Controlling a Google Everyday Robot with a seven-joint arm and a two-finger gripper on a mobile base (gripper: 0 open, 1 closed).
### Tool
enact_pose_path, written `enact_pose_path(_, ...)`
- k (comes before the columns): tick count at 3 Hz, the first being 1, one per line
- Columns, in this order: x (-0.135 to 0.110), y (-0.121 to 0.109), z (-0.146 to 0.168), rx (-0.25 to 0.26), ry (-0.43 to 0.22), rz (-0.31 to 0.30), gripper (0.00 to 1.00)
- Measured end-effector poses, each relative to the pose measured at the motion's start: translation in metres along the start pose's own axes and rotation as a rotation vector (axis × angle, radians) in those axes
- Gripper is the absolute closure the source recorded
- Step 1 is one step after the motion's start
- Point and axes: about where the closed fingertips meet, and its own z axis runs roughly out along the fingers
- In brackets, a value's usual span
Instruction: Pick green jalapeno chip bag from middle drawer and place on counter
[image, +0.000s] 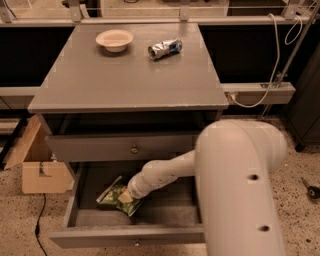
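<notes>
**Hand down on chip bag in open drawer below the counter**

Hand (126, 196) sits low beneath the counter (130, 75), inside the pulled-out middle drawer (73, 200), and its tip rests on the green jalapeno chip bag (111, 198). The wrist covers the contact, so whether the hand is apart, together or clamped on the bag cannot be told. The pale arm (165, 172) slants down to it from the large rounded body, which fills the space under the counter's right front corner.

The bag lies on the drawer's dark floor, below the left half of the counter's front edge. It looks slightly crumpled, with one corner lifted, though the light is too dim to be sure. Green shows on both sides of the hand's tip.

Directly under the counter's front edge, a flat drawer front (100, 148) with a round knob is closed. On the counter, near its far edge, stand a shallow cream bowl (114, 39) and, just to the bowl's right, a silver-and-blue can, the two apart. A cardboard box (42, 172) sits on the floor beyond the counter's left side.
</notes>
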Motion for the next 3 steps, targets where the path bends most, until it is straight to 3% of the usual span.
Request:
enact_pose_path(1, 0.001, 0.018, -0.018, -0.053, -0.095, -0.117, 0.96)
enact_pose_path(2, 0.002, 0.054, -0.051, -0.141, -0.178, -0.219, 1.00)
enact_pose_path(3, -0.018, 0.084, -0.105, -0.223, -0.307, -0.305, 1.00)
